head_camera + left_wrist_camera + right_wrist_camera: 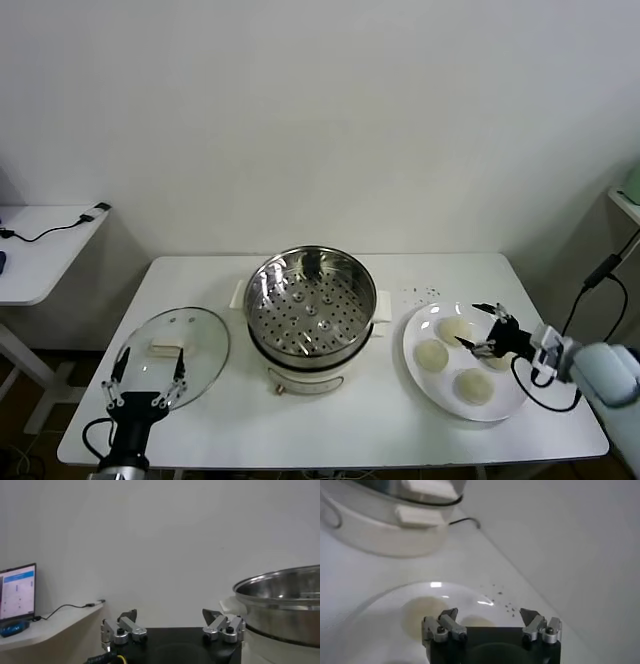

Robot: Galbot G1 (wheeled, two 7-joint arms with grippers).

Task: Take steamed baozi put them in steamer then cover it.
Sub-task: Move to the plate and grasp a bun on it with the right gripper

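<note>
The steel steamer [310,305] stands empty on its cream pot base at the table's middle. The glass cover [175,345] with a cream handle lies flat to its left. Three baozi [456,328] [431,353] [474,386] lie in plain sight on a white plate [412,340] at the right, and a fourth [497,362] is partly hidden under my right gripper [487,328]. That gripper is open and hovers over the plate's far right part. In the right wrist view it [490,615] is open above a baozi [475,621]. My left gripper [148,375] is open and empty at the cover's near edge.
A few dark specks [420,292] lie on the white table [380,430] behind the plate. A white side table [40,250] with a cable stands at the far left. In the left wrist view the steamer [285,605] rises to one side of the open left gripper [170,615].
</note>
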